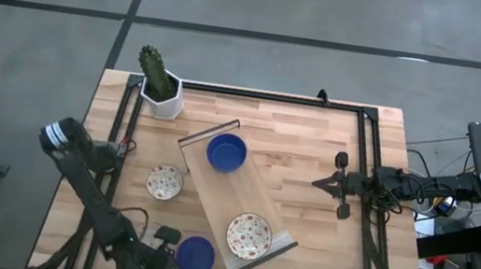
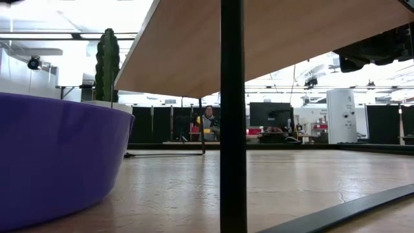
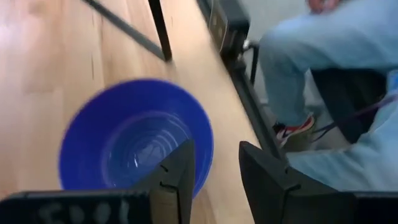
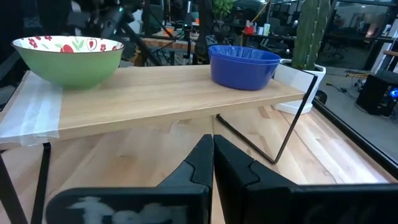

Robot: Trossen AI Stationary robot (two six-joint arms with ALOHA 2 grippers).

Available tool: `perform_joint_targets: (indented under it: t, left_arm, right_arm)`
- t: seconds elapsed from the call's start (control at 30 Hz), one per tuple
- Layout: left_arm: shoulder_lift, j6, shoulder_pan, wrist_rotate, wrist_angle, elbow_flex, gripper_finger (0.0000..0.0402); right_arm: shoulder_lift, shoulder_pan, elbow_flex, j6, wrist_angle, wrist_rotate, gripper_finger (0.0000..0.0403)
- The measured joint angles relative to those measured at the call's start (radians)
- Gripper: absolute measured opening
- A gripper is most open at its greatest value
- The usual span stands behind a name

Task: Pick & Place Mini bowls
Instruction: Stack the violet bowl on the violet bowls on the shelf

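A blue mini bowl [image 1: 195, 255] stands on the table near its front edge; it also shows in the left wrist view [image 3: 137, 137] and the low view [image 2: 52, 162]. My left gripper [image 1: 172, 257] [image 3: 217, 152] is open at this bowl's left rim, one finger over the inside and one outside, with a gap to the rim. A floral bowl [image 1: 164, 181] sits on the table. A blue bowl [image 1: 227, 152] [image 4: 244, 65] and a floral bowl [image 1: 249, 236] [image 4: 68, 59] rest on a raised wooden shelf [image 1: 241, 201]. My right gripper [image 1: 344, 185] [image 4: 213, 155] is shut and empty, right of the shelf.
A cactus in a white pot [image 1: 161, 86] stands at the table's far left. The shelf rests on thin black wire legs [image 2: 233, 116]. A black frame [image 1: 367, 171] runs along the table's edges. A person's legs [image 3: 323, 74] show beyond the table's front edge.
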Motion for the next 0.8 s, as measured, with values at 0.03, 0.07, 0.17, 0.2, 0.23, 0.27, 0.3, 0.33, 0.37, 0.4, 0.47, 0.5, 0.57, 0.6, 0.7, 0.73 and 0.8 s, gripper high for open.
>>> perform_joint_targets:
  t: [0.03, 0.07, 0.17, 0.2, 0.23, 0.27, 0.3, 0.33, 0.37, 0.4, 0.47, 0.5, 0.57, 0.6, 0.7, 0.73, 0.8]
  left_arm:
    - [0.016, 0.0, 0.0, 0.002, -0.001, 0.006, 0.0119]
    - [0.03, -0.001, 0.0, 0.001, 0.0, 0.015, 0.0119]
    - [0.076, -0.004, 0.001, -0.002, 0.014, 0.035, 0.0119]
    - [0.093, -0.005, 0.002, -0.001, 0.006, 0.038, 0.0119]
    - [0.108, -0.005, 0.002, -0.001, -0.002, 0.042, 0.0119]
    - [0.121, -0.005, 0.003, -0.003, -0.002, 0.047, 0.0119]
    - [0.131, -0.005, 0.005, -0.006, 0.001, 0.053, 0.0119]
    - [0.139, -0.005, 0.007, -0.012, 0.006, 0.059, 0.0119]
    - [0.148, -0.005, 0.009, -0.013, 0.011, 0.064, 0.0119]
    - [0.16, -0.005, 0.01, -0.013, 0.013, 0.065, 0.0119]
    - [0.181, -0.005, 0.015, -0.016, 0.0, 0.066, 0.0119]
    - [0.19, -0.006, 0.017, -0.021, -0.001, 0.066, 0.0119]
    - [0.199, -0.007, 0.022, -0.023, 0.002, 0.066, 0.0119]
    - [0.201, -0.007, 0.023, -0.025, 0.002, 0.066, 0.0119]
    - [0.204, -0.014, 0.026, -0.027, -0.004, 0.06, 0.0119]
    - [0.2, -0.019, 0.026, -0.03, -0.006, 0.06, 0.0119]
    - [0.192, -0.024, 0.026, -0.04, -0.014, 0.065, 0.0114]
  right_arm:
    - [0.0, 0.0, 0.0, 0.0, 0.0, 0.0, 0.0009]
    - [0.0, 0.0, 0.0, 0.0, 0.0, 0.0, 0.0009]
    - [0.0, 0.0, 0.0, 0.0, 0.0, 0.0, 0.0008]
    - [0.0, 0.0, 0.0, 0.0, 0.0, 0.0, 0.0009]
    - [0.0, 0.0, 0.0, 0.0, 0.0, 0.0, 0.0009]
    - [0.0, 0.0, 0.0, 0.0, 0.0, 0.0, 0.0009]
    - [0.0, 0.0, 0.0, 0.0, 0.0, 0.0, 0.0008]
    - [0.0, 0.0, 0.0, 0.0, 0.0, 0.0, 0.0008]
    - [0.0, 0.0, 0.0, 0.0, 0.0, 0.0, 0.0008]
    - [0.0, 0.0, 0.0, 0.0, 0.0, 0.0, 0.0008]
    - [0.0, 0.0, 0.0, 0.0, 0.0, 0.0, 0.0008]
    - [0.0, 0.0, 0.0, 0.0, 0.0, 0.0, 0.0008]
    - [0.0, 0.0, 0.0, 0.0, 0.0, 0.0, 0.0008]
    - [0.0, 0.0, 0.0, 0.0, 0.0, 0.0, 0.0008]
    - [0.0, 0.0, 0.0, 0.0, 0.0, 0.0, 0.0008]
    - [0.0, 0.0, 0.0, 0.0, 0.0, 0.0, 0.0008]
    - [0.0, 0.0, 0.0, 0.0, 0.0, 0.0, 0.0008]
